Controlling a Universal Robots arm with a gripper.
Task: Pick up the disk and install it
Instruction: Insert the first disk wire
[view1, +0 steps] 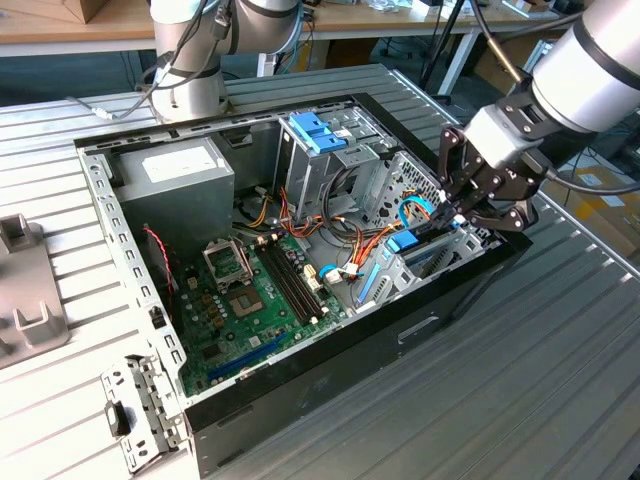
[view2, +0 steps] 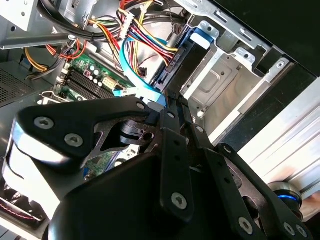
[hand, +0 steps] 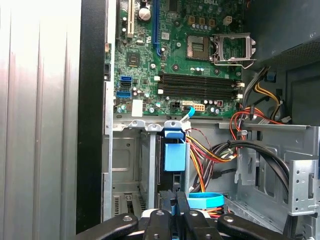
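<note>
- Open desktop computer case (view1: 330, 345) on a slatted metal bench, motherboard (hand: 190, 65) bared.
- Standing on edge in the metal drive cage (hand: 129, 160) at the exterior view's right end of the case: the disk (hand: 175, 156), dark-bodied, blue-railed, blue tab toward the motherboard.
- Poised just beside the disk's near end in both wrist views: the gripper (hand: 176, 204), fingers nearly shut, something thin most likely pinched between them.
- Cannot tell whether fingertips and disk actually touch.
- Crowding the bay alongside: a bundle of red, yellow and orange power cables (hand: 210, 150) and a looped blue data cable (hand: 206, 200).
- Judged rigid and fairly dense, not to be flexed or dropped; likely sensitive to knocks.
- Rails probably smooth plastic, so liable to slip under a light pinch.
- Best taken across the two blue rails or flat faces, away from the connector end and the springy tab.
</note>
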